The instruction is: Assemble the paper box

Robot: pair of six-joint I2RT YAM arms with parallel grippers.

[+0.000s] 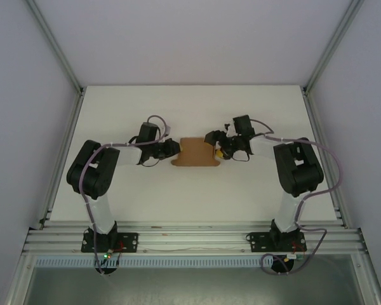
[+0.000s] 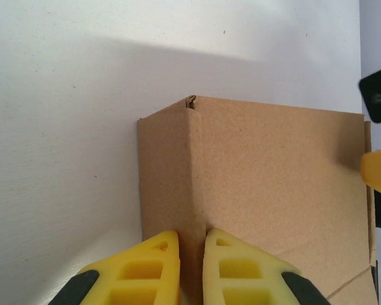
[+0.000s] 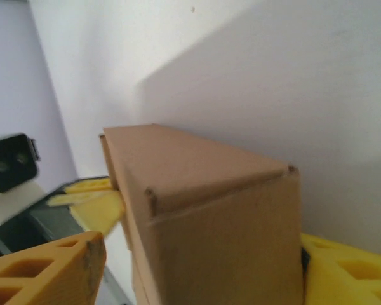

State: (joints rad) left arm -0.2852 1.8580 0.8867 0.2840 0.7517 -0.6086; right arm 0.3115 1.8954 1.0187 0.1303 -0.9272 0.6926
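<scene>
left end effector (image 2: 192, 270): pinched onto box (image 2: 267, 184) corner crease, anchoring it | right end effector (image 3: 203, 257): spread astride opposite end, probably squaring walls

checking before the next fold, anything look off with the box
Only on the paper box: its far corner in the left wrist view has a tiny kinked nub of cardboard poking out.

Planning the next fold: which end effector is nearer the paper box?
Left. The left end effector pinches the paper box at its left end; the right end effector straddles its right end, one finger apart.
</scene>
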